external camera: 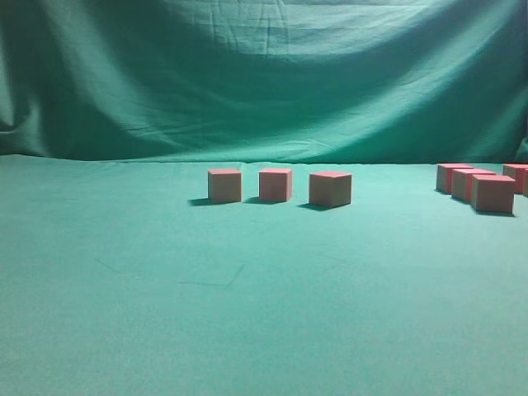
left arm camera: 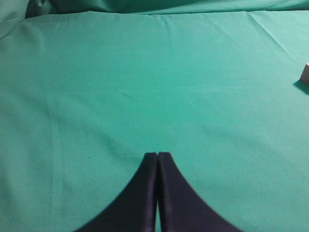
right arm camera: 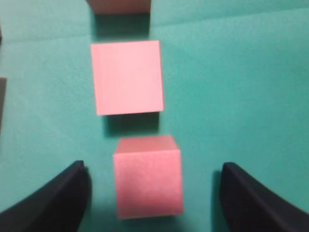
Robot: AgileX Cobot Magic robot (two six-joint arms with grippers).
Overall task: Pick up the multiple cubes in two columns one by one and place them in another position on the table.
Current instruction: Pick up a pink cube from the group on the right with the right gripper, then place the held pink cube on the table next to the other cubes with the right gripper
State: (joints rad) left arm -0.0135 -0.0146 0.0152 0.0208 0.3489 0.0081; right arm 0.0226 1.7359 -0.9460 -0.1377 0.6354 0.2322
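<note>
Three cubes stand in a row mid-table in the exterior view: left (external camera: 224, 186), middle (external camera: 275, 185), right (external camera: 330, 189). Several more cubes cluster at the far right, the nearest one (external camera: 493, 194) in front. No gripper shows in that view. My right gripper (right arm camera: 153, 166) is open, its fingers on either side of a pink cube (right arm camera: 148, 181) without touching it. A second cube (right arm camera: 127, 77) lies beyond it and a third (right arm camera: 119, 6) at the top edge. My left gripper (left arm camera: 157, 154) is shut and empty above bare green cloth. A cube's edge (left arm camera: 305, 73) shows at the right.
The table (external camera: 247, 297) is covered in wrinkled green cloth, and a green cloth backdrop (external camera: 264, 74) hangs behind it. A dark object (right arm camera: 2, 99) shows at the left edge of the right wrist view.
</note>
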